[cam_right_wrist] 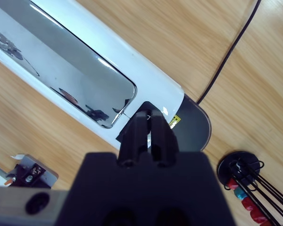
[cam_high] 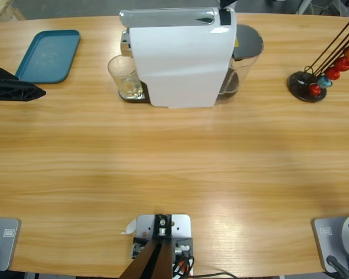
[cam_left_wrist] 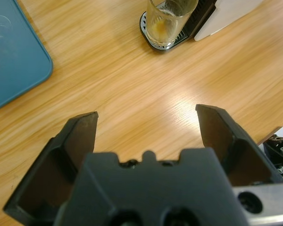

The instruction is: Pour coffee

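Under the white coffee machine [cam_high: 183, 61], at its 9 o'clock side, stands a clear glass [cam_high: 124, 76] with no coffee in it. Left gripper [cam_left_wrist: 148, 125] hovers spread wide over bare table [cam_high: 174, 168]. Right gripper [cam_right_wrist: 148, 125], pressed together, sits atop the machine.

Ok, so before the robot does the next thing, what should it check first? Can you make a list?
1. Glass under the spout of the coffee machine: ok, it stands upright on the drip tray.
2. Coffee in the glass: none shows; whether brewing has started, cannot tell.
3. Left gripper ready to grab: ok, jaws wide open, pointed toward the glass, not touching it.
4. Path from left gripper to glass: ok, only bare table between them.
5. Right gripper: jaws shut, tips at the top of the machine by the silver lid; whether it presses anything, cannot tell.
6. Blue tray: ok, nothing on it.
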